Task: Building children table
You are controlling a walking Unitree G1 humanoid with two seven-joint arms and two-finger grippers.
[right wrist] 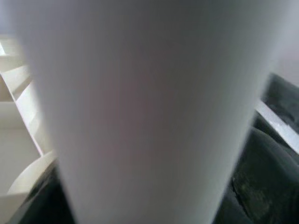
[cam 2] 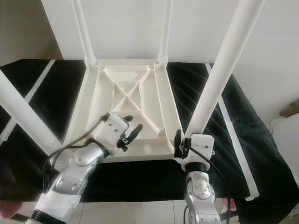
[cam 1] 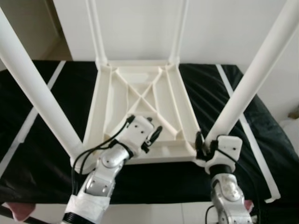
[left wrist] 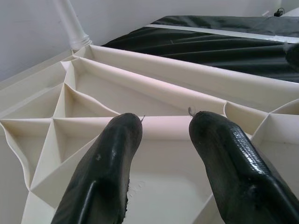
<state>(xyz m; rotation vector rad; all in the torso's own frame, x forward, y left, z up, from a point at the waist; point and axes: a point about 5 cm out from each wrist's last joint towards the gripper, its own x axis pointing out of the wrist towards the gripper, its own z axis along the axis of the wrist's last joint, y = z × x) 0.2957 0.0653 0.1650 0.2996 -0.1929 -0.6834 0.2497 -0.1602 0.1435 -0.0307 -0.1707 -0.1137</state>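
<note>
Tabletop [cam 1: 140, 100] lies upside down on a black sheet [cam 1: 42, 154], four white legs up. From the head, the right gripper [cam 1: 202, 145] clasps the near-right leg [cam 1: 254, 77] at its base. At the left wrist, the left gripper [left wrist: 166, 128] hovers parted over the ribs. At the right wrist, the leg sits close.

Bright, even daylight fills the head views; the white wall [cam 1: 140, 28] is washed out, nearly blending with the far table legs [cam 1: 96, 32]. The black bed cover [cam 1: 42, 154] keeps soft sheen on its folds. Both near legs [cam 2: 224, 65] bow outward toward the frame edges. The left wrist view is sharp, with glossy highlights on the black fingers [left wrist: 233, 158]. The right wrist view is blurred, the close white leg [right wrist: 140, 112] out of focus.
</note>
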